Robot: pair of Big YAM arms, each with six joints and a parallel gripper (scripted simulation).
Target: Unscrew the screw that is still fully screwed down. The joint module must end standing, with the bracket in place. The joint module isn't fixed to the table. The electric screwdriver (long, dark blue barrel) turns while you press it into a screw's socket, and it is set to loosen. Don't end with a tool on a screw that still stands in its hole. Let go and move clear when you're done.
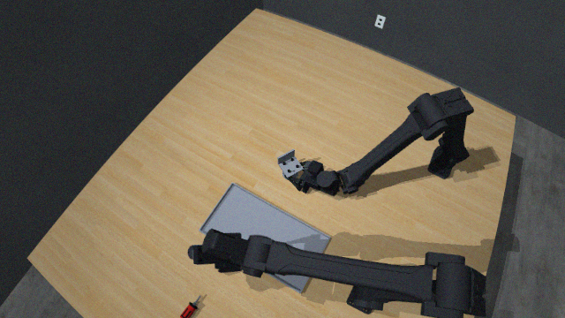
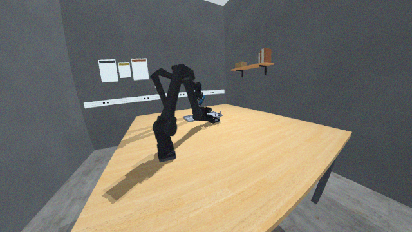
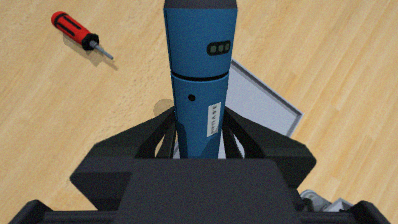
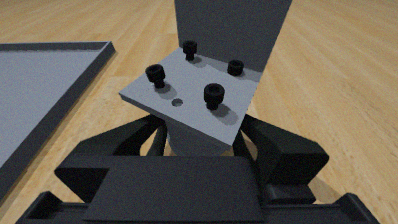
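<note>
My left gripper (image 3: 199, 112) (image 1: 192, 253) is shut on the electric screwdriver (image 3: 200, 75) (image 2: 201, 100), a dark blue barrel. It holds the tool in the air over the near edge of the grey tray (image 1: 247, 216) (image 3: 252, 100). My right gripper (image 4: 199, 112) (image 1: 303, 177) is shut on the joint module (image 4: 195, 145), which stands on the table. The grey bracket (image 4: 192, 82) (image 1: 289, 165) sits on top of the module. Three black screws (image 4: 155, 75) (image 4: 189, 48) (image 4: 213, 95) stand raised. One screw (image 4: 235, 66) sits low against the plate.
A red-handled hand screwdriver (image 1: 190, 307) (image 3: 75, 30) lies near the table's front edge. The shallow grey tray (image 4: 40, 85) (image 2: 188, 118) lies between the two arms, just beside the module. The bracket's upright wall (image 4: 230, 25) rises behind the screws.
</note>
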